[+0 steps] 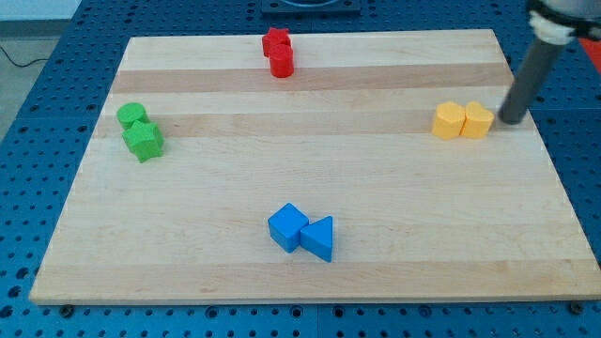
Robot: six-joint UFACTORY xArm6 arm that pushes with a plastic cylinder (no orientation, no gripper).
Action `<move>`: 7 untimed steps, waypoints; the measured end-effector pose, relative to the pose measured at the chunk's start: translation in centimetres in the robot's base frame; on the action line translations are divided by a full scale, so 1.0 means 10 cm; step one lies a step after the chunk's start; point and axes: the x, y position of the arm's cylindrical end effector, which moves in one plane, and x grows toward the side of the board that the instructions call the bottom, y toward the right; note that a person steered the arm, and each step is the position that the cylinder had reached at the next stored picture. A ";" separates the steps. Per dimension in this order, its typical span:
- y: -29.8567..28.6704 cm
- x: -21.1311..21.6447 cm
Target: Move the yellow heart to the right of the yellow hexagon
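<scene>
1. Well, the wooden board (319, 188) lies flat on a blue perforated table (56, 56); the small blocks sit on it in four pairs, one pair per colour.
2. The dark rod comes down from the view's top right corner, leaning slightly; my tip (510, 121) rests on the board just to the right of the yellow pair, very near it, though I cannot tell whether it touches.
3. The tool is a plain rod with nothing that opens or closes; it holds nothing.
4. The two yellow blocks sit side by side near the board's right edge, touching each other; the one on the view's right (478, 120) looks like the yellow heart, and the one on the view's left (449, 121) looks like the yellow hexagon, though at this size the shapes are hard to make out.
5. So the yellow heart appears to stand on the right of the yellow hexagon, pressed against it, between it and my tip.
6. At the view's top centre, a red star-like block (275, 41) sits just behind a red cylinder (282, 63); they touch.
7. At the view's left, a green cylinder (131, 115) touches a green star-like block (144, 141) just below it.
8. Near the view's bottom centre, a blue cube (287, 226) touches a blue triangle (318, 238) on its right; this pair is well apart from the yellow one.
</scene>
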 end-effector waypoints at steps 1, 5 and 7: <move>-0.76 0.00; -1.12 -0.33; 0.27 0.39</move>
